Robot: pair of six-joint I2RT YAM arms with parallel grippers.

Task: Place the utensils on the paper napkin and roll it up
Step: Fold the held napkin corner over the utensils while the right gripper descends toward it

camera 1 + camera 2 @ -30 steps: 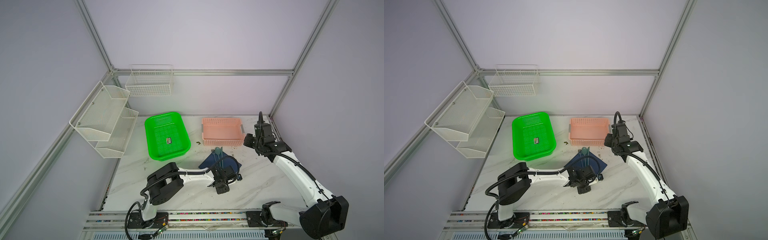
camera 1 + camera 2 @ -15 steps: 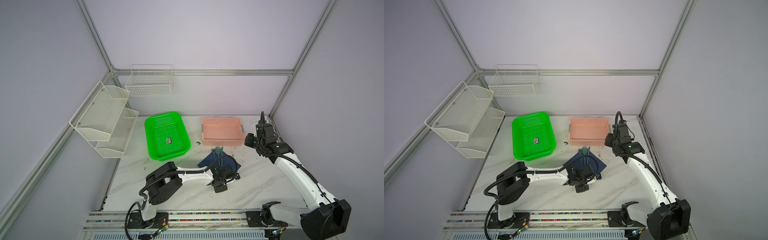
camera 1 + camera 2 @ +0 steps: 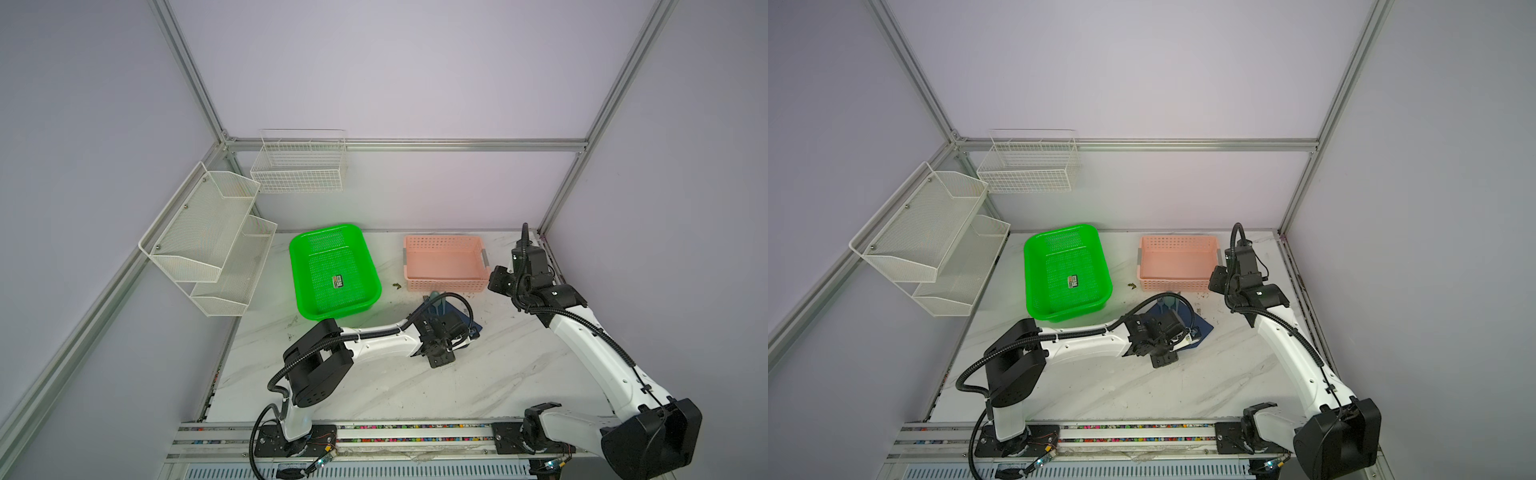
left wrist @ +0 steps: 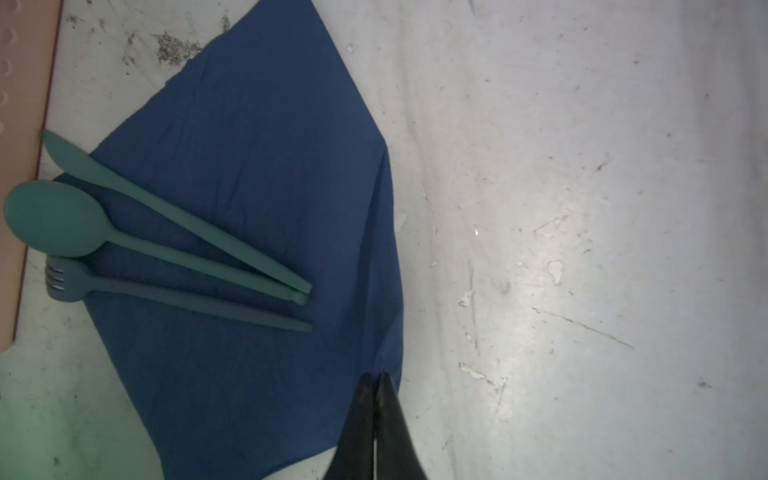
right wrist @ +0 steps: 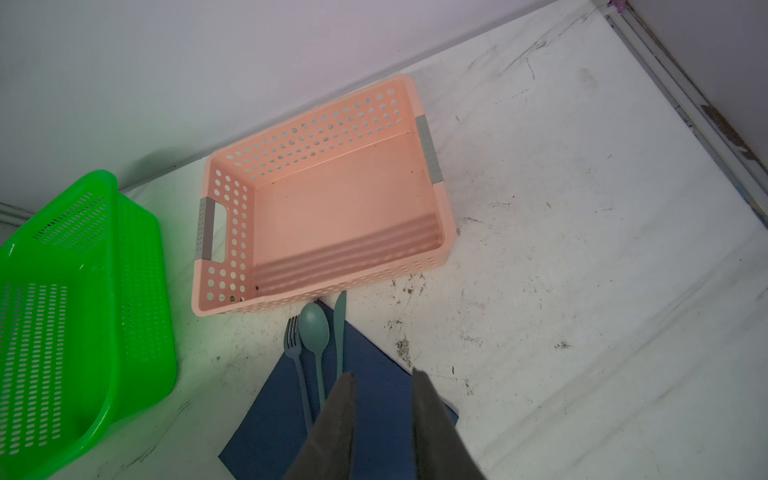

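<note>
A dark blue paper napkin (image 4: 249, 166) lies on the scuffed white counter (image 4: 582, 208), one corner folded over. The teal utensils (image 4: 54, 218), a knife, spoon and fork, lie side by side on it. Their heads overhang the corner just beside a pink basket (image 5: 324, 129), with a green basket (image 5: 137, 257) next to that. The left pincer (image 4: 376, 380) is clenched on the napkin's folded edge. The right pincer (image 5: 382, 374) hovers above, jaws parted and holding nothing.

Pink basket (image 3: 444, 286) just behind utensils (image 4: 54, 218) — open tabletop (image 3: 415, 386) nearside
</note>
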